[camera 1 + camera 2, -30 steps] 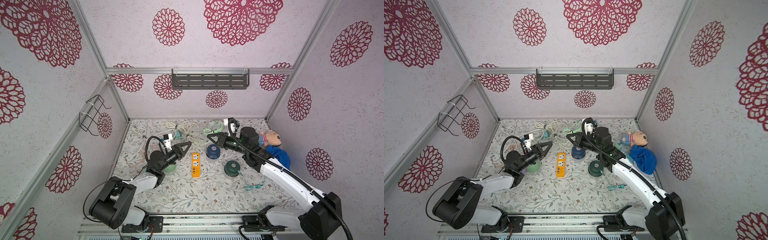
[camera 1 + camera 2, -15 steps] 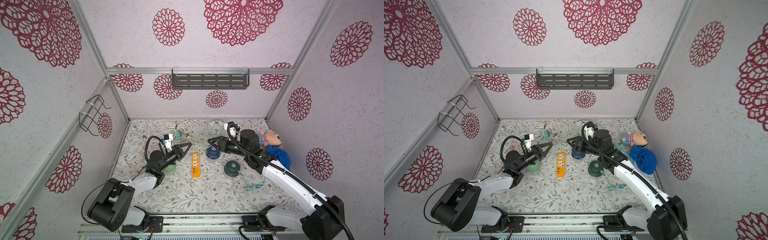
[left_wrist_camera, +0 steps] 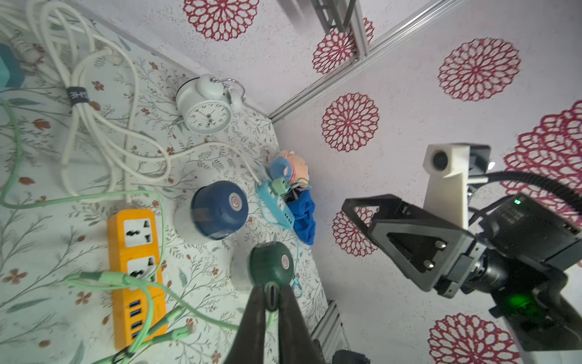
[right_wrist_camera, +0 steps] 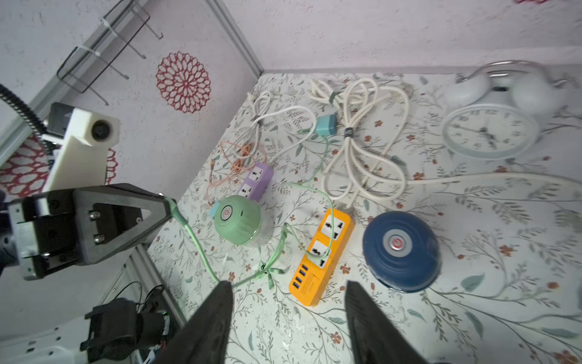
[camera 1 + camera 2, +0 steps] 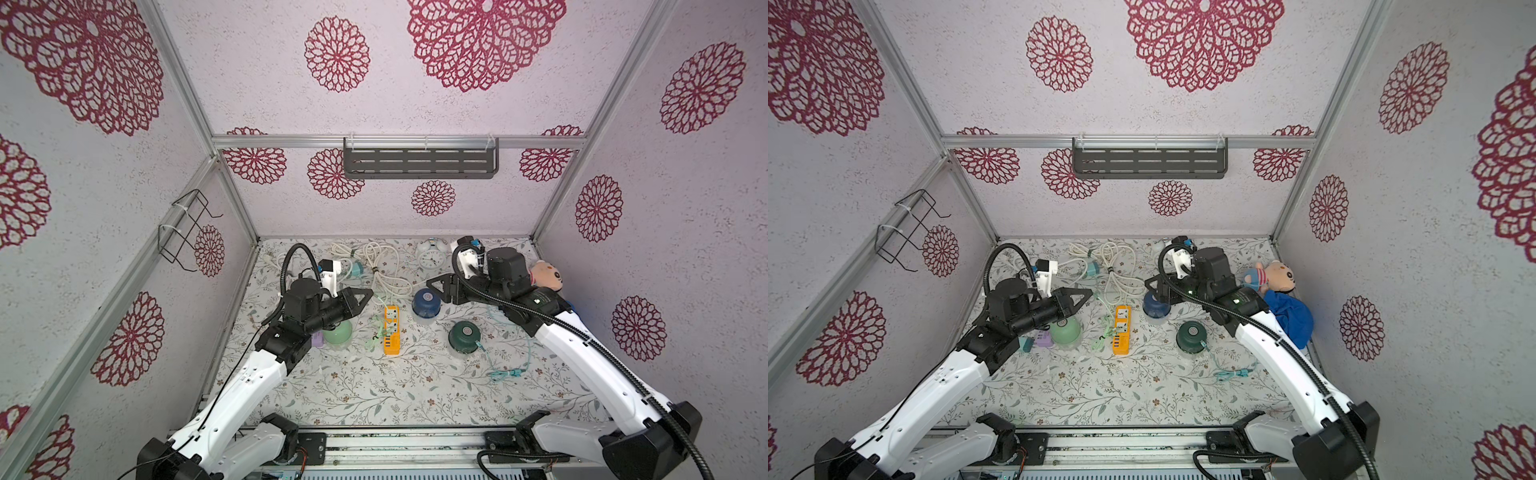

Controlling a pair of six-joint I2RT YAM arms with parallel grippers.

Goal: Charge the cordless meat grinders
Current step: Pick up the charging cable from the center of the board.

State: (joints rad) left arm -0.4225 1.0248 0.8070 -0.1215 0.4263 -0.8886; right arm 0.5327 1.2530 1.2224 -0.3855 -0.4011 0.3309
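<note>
Top-down views of a floral table with two robot arms. Left gripper (image 3: 271,291) is clamped on the plug of a mint-green cable (image 3: 110,279), lifted left of centre. Right gripper (image 4: 288,286) is open and empty, hovering by the navy grinder (image 5: 424,302) at centre, far side. The mint grinder (image 5: 337,334) sits left, under the left arm. The dark green grinder (image 5: 464,336) sits right of centre, nearer. An orange power strip (image 5: 391,330) lies btwn them. Grinders look like light, smooth plastic w/ clear cups that are prob. brittle, so steady one by the dome sides. The cable is floppy, so pinch the stiff plug body.
</note>
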